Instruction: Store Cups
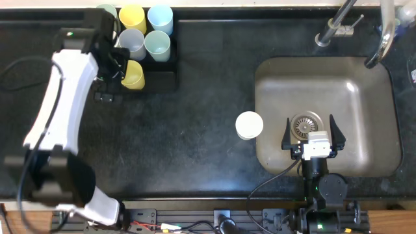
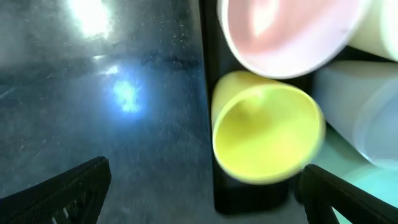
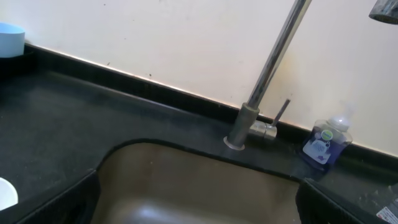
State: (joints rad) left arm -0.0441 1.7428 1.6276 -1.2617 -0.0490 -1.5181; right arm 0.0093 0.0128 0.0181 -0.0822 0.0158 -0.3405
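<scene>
Hovering my left end effector [image 2: 205, 169] wide open, with the yellow cup [image 2: 267, 127] just ahead, I judged it light, slick, crushable plastic, best pinched gently across the rim.

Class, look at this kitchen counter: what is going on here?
The left gripper is open at the black rack, facing a yellow cup at the rack's edge; several other cups fill the rack. The right gripper hangs open over the sink, and a white cup sits on the counter beside the sink.
</scene>
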